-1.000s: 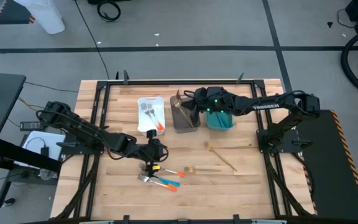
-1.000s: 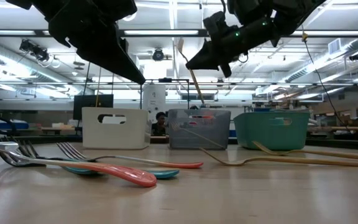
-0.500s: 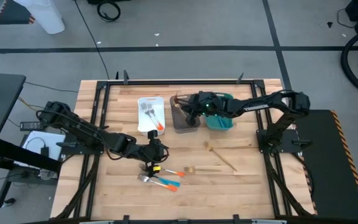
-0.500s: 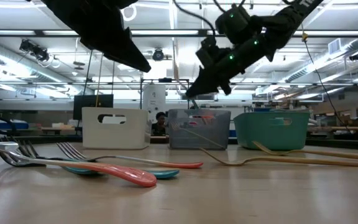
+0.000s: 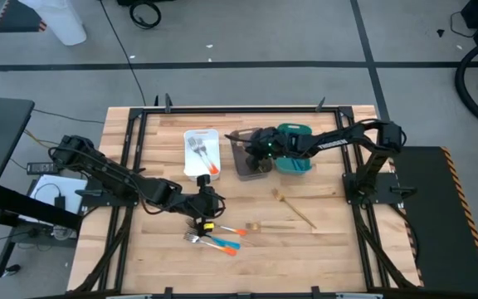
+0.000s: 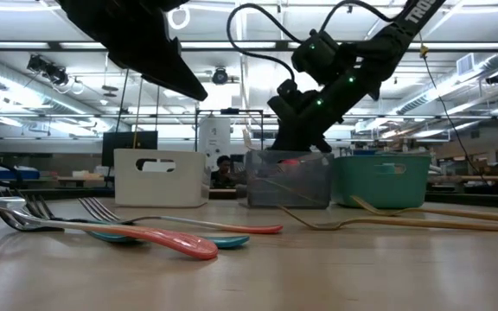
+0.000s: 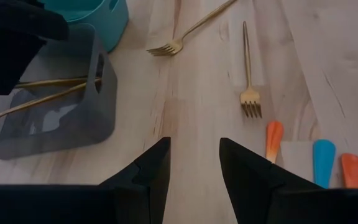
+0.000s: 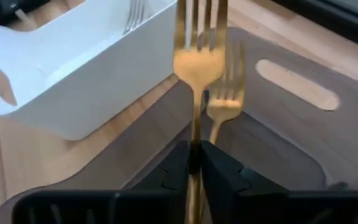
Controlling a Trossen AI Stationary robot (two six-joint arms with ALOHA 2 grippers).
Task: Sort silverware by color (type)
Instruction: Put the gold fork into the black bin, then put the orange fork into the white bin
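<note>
My right gripper (image 5: 253, 151) hangs over the grey bin (image 5: 252, 160) and is shut on a slim gold fork (image 8: 197, 65). Another gold fork (image 8: 221, 107) lies inside that bin. The white bin (image 5: 200, 154) holds orange-handled forks, and the teal bin (image 5: 294, 158) stands to the right of the grey one. My left gripper (image 5: 208, 204) is open and hovers just above a pile of orange- and blue-handled pieces (image 5: 216, 237). Two gold pieces (image 5: 293, 208) lie loose on the table to the right of the pile. My right gripper pinches the gold fork by its handle (image 8: 194, 152), a short way behind the head, between the two fingers. The fork lies along the fingers with its tines pointing forward, away from the wrist. It is lowered into the grey bin's inside.
The three bins stand side by side near the table's far edge. Bare wood lies between the bins and the loose pieces. In the low view the pile (image 6: 145, 233) lies in the foreground and gold forks (image 6: 387, 222) lie to the right.
My right gripper has moved down to low over the grey bin, carrying the gold fork with it. The grey bin has slid slightly toward the right.
</note>
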